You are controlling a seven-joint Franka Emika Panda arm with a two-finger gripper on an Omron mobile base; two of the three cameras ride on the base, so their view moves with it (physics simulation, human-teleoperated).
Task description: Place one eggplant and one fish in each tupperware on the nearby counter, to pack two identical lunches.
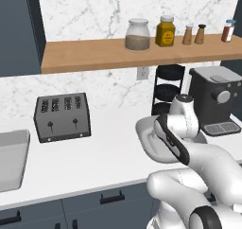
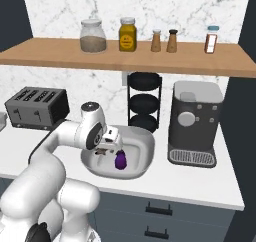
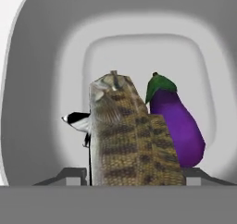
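Fish (image 3: 132, 140) between tool tips, eggplant (image 3: 178, 123) beside, grey bowl (image 3: 41, 79)

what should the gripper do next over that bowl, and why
Probably close on the fish and lift it straight up. In the hand view the fish sits between the fingertips of the gripper, inside the grey bowl, and the eggplant lies right beside it, so a vertical lift seems least likely to drag the eggplant along.

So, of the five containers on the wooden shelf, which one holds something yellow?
The jar with yellow contents, second from the left in the right base view. The big glass jar beside it holds brownish stuff; the three remaining ones are small and slim.
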